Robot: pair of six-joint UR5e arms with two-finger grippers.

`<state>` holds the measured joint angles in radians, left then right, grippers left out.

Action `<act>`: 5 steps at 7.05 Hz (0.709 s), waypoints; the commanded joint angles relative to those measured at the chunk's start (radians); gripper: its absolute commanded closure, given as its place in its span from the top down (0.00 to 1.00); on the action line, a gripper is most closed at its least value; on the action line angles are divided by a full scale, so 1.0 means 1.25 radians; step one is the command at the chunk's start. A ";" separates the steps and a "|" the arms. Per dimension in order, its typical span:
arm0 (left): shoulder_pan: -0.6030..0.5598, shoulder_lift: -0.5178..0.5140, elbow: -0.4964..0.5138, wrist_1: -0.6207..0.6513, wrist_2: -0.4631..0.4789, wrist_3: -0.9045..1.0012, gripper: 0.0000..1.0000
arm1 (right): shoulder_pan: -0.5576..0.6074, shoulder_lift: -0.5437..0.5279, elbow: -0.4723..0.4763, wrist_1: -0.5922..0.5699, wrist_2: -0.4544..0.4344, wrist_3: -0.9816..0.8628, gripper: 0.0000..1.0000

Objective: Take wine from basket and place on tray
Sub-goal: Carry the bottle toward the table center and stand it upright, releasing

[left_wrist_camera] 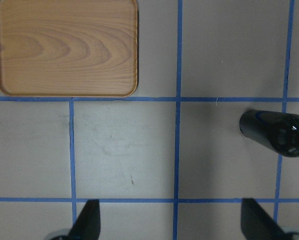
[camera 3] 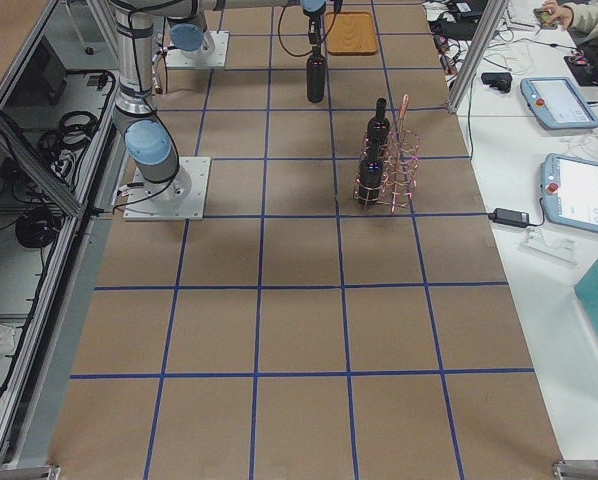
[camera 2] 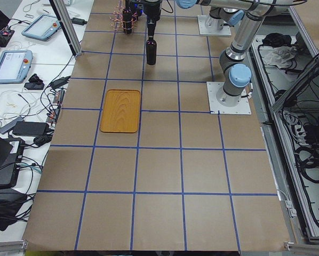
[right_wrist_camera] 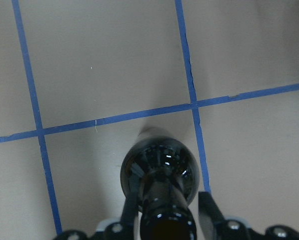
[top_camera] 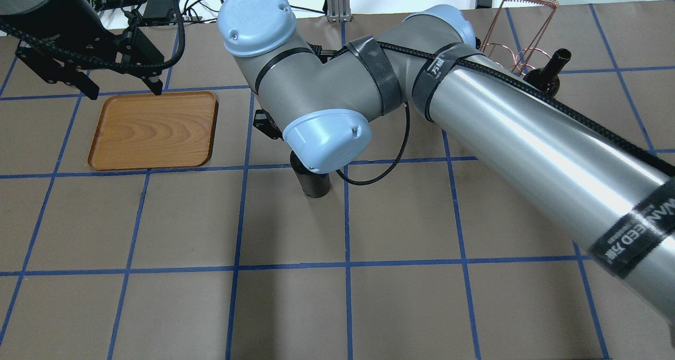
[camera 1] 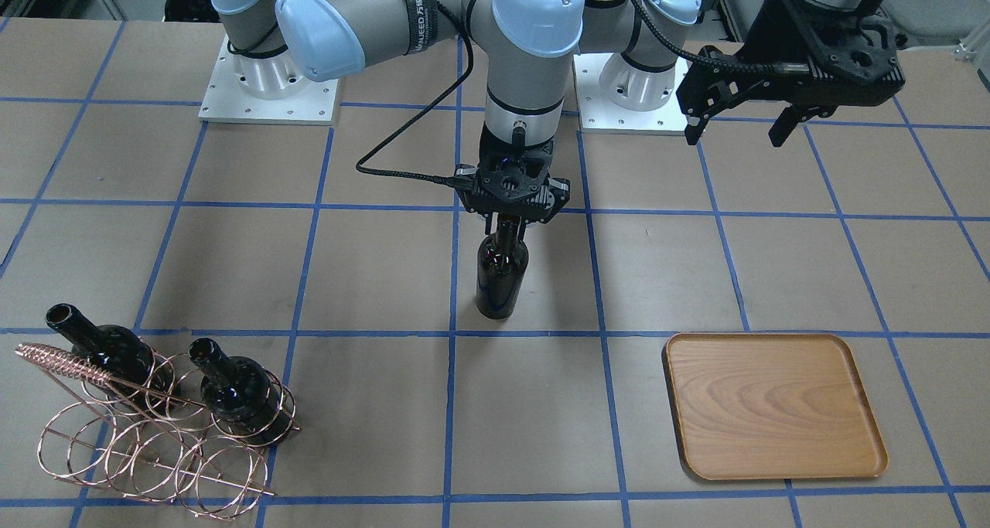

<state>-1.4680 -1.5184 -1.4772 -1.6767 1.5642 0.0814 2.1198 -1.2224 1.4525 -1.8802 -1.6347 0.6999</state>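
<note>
While the right gripper (camera 1: 510, 220) opens around its neck, letting go, the wine (camera 1: 501, 277) is upright at mid-table.
The table (camera 1: 232, 265) wears brown paper under a grid of blue tape (camera 1: 451, 404); beside it runs a white bench (camera 3: 519, 120) with 2 screen pendants (camera 3: 579, 190). The copper wire basket (camera 1: 155, 451) near 1 end holds 2 more dark bottles (camera 1: 236, 389), necks tilted up. The wooden tray (camera 1: 773, 404) lies flat near the other end, well apart from the wine. The wine's base touches the paper. The left gripper (camera 1: 735, 135) hangs above the table near the tray, fingers spread, gripping nothing.
</note>
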 commanded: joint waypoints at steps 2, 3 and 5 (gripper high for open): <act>0.000 0.000 0.000 0.000 0.000 0.000 1.00 | -0.047 -0.046 -0.040 0.012 0.007 -0.083 1.00; 0.000 0.000 0.000 0.000 -0.001 0.000 1.00 | -0.118 -0.088 -0.040 0.043 0.005 -0.200 1.00; 0.000 0.000 0.000 0.000 -0.001 0.000 1.00 | -0.267 -0.173 -0.039 0.201 0.022 -0.316 1.00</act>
<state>-1.4680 -1.5186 -1.4772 -1.6767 1.5634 0.0813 1.8972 -1.3742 1.4042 -1.7616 -1.6159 0.3987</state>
